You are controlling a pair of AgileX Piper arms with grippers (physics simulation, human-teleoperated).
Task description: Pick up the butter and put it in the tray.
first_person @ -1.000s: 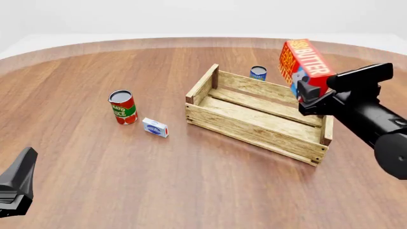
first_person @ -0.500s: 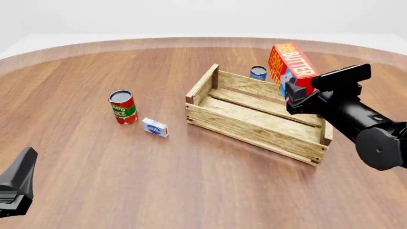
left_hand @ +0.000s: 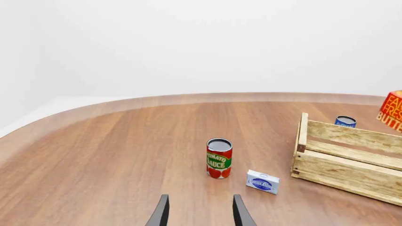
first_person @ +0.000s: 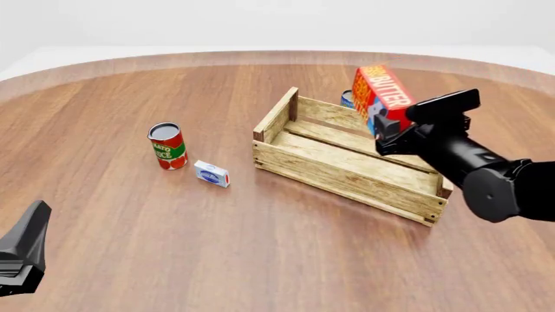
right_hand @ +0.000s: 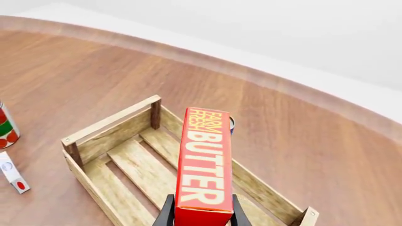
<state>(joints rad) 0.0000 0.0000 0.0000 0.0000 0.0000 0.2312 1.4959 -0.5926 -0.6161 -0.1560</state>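
i count one butter [first_person: 383, 97], pinched in my right pincer [first_person: 388, 132] above the far right of the one tray [first_person: 347, 174]. two cans, one small box [first_person: 212, 173] sit on the tabletop [first_person: 173, 247]. left pincer [left_hand: 199, 213] spread, near left.

The table [first_person: 130, 227] looks like smooth wood with a fine streaked grain and a soft satin sheen. The tray [first_person: 347, 179] is pale, rougher-looking wood, its slats showing knots and coarse grain, matt throughout. The butter [first_person: 381, 97] reads as a printed cardboard carton, smooth and slightly glossy. To the left, the tomato sauce can [first_person: 166, 146] has a dull grey metal lid and a glossy paper label. Just right of it, the small blue-and-white box [first_person: 212, 173] looks like smooth printed card. The right gripper [first_person: 388, 130] is matt black plastic.
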